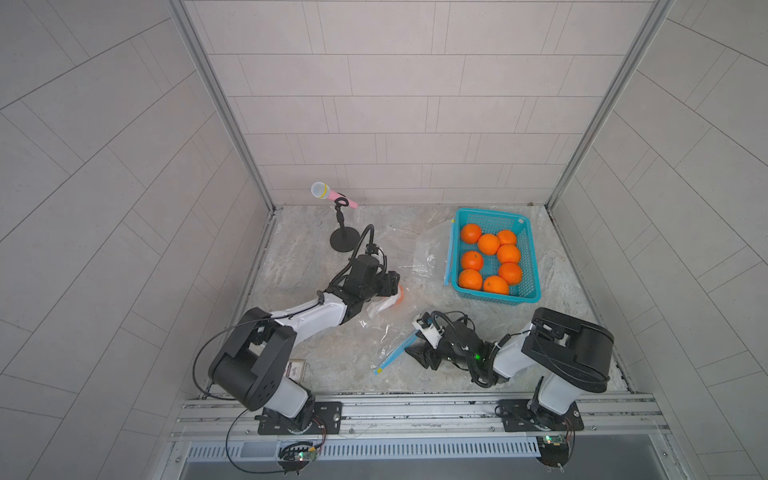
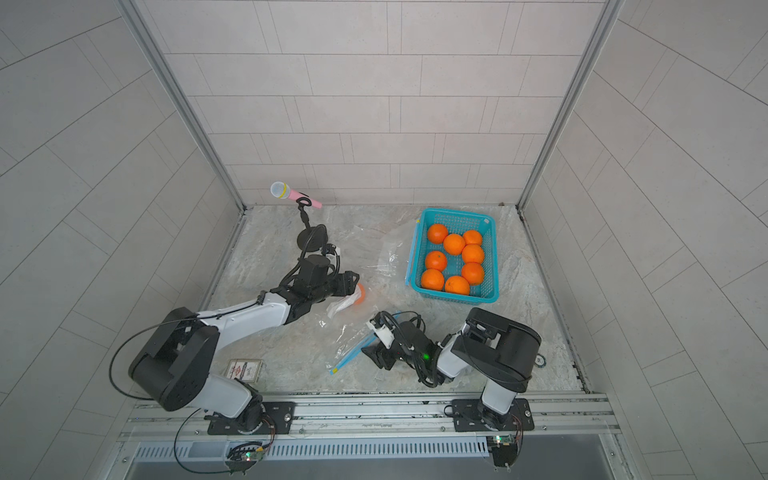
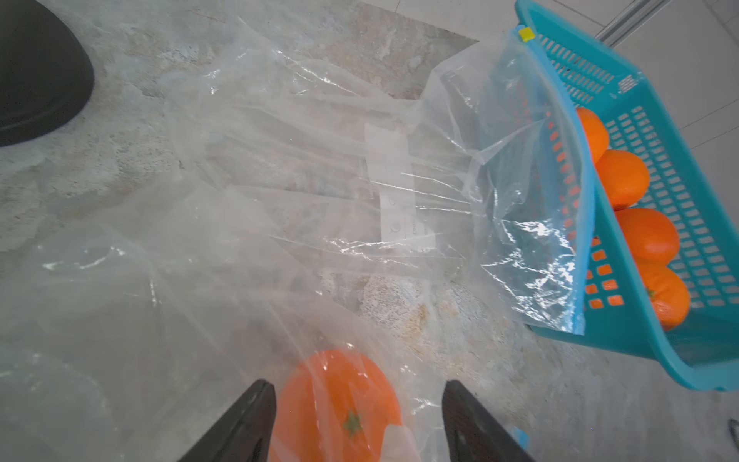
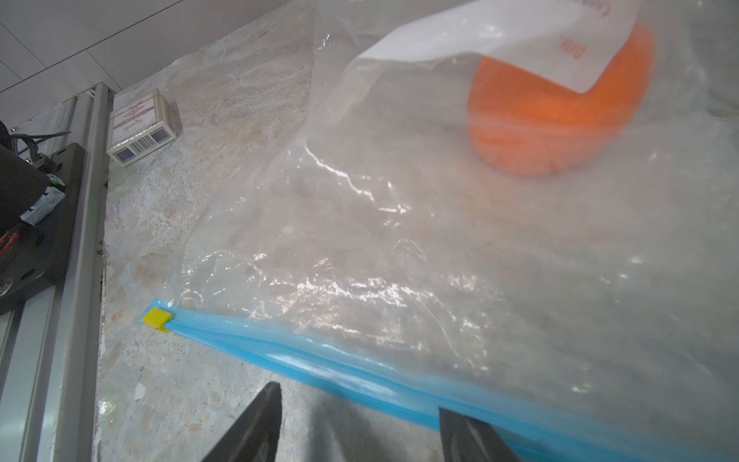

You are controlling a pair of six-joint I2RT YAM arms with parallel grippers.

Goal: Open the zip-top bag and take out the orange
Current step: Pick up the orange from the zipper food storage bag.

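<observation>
orange (image 3: 332, 400) between left gripper (image 3: 358, 387) jaws

The left arm (image 1: 307, 313) and right arm (image 1: 513, 351) have white links, black joints and looping black cables; the left claw (image 3: 358, 384) and right claw (image 4: 360, 398) are dark, tapered. Black plates (image 1: 328, 411) bolt onto the rail (image 1: 415, 409).

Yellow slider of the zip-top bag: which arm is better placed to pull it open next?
Probably the right. The right gripper stands open at the blue zip strip, with the yellow slider further along it. The left gripper is open around the bagged orange, away from the zip.
</observation>
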